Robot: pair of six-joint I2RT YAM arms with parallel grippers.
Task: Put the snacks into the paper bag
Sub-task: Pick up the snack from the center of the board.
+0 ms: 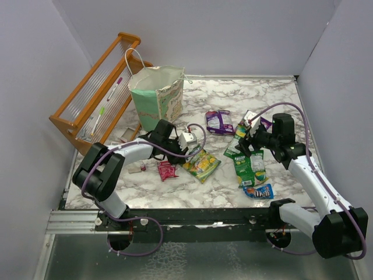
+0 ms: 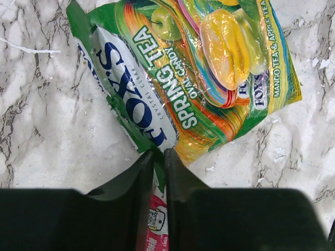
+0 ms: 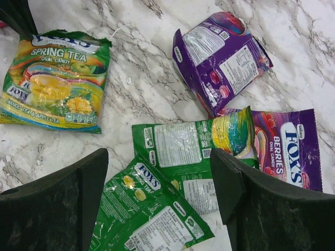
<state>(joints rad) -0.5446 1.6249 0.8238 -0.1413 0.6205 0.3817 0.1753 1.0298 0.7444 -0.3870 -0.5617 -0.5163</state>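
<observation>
My left gripper [image 2: 158, 152] is shut on the green corner of a yellow-green Spring Tea snack packet [image 2: 209, 68], which lies on the marble table; a red packet [image 2: 156, 230] shows below the fingers. From above, that gripper [image 1: 189, 153] is beside the packet [image 1: 202, 164] and the red packet [image 1: 166, 170]. My right gripper [image 3: 157, 178] is open, hovering over two green packets [image 3: 183, 144], with purple packets [image 3: 220, 60] beyond. From above it [image 1: 247, 143] is over the green packets [image 1: 249, 166]. A blue packet [image 1: 259, 191] lies near the front. The mint-green paper bag [image 1: 156, 90] stands open at the back left.
An orange wooden slatted rack [image 1: 96, 87] leans at the far left beside the bag. A tiny red-capped tube [image 1: 142, 167] lies left of the red packet. Another purple packet [image 1: 220, 121] lies mid-table. Grey walls close in the table on three sides.
</observation>
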